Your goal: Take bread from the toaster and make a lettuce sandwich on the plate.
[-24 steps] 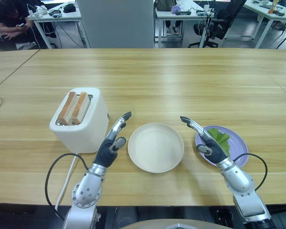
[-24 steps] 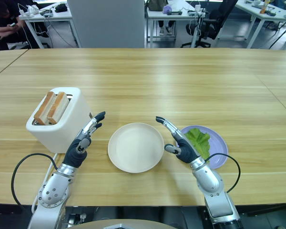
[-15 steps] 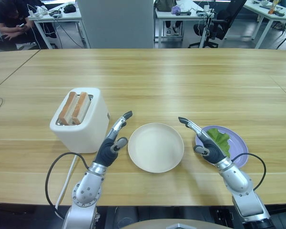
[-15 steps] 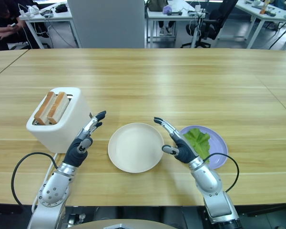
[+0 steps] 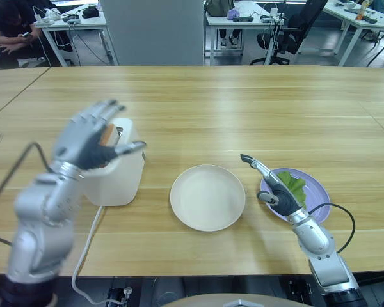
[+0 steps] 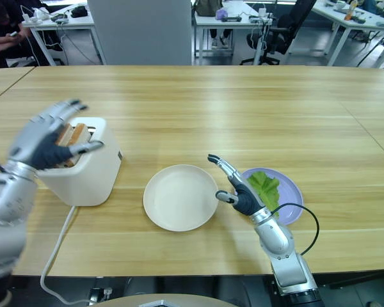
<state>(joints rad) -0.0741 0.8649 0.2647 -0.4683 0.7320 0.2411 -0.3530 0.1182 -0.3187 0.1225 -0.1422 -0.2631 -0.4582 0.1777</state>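
Fingers [image 5: 101, 110] of the left hand [image 5: 86, 142] are fanning out wide and gripping nothing. The hand is hovering at the left of the frame, raised over the top of the white toaster [image 5: 118, 176] and blurred. The bread [image 6: 79, 133] is sitting in the toaster's slots, partly hidden behind that hand, and whether the hand is touching it cannot be told. The right hand [image 5: 273, 190] is hovering at the lower right, its fingers [image 5: 253, 163] stretching out straight with nothing in them, between the cream plate [image 5: 208, 197] at the centre and the purple plate [image 5: 317, 192]. The lettuce [image 5: 294, 187] is resting on the purple plate, just beside the right hand. A white cord [image 5: 89, 236] is trailing from the toaster across the wooden table [image 5: 243, 109] toward the bottom edge.
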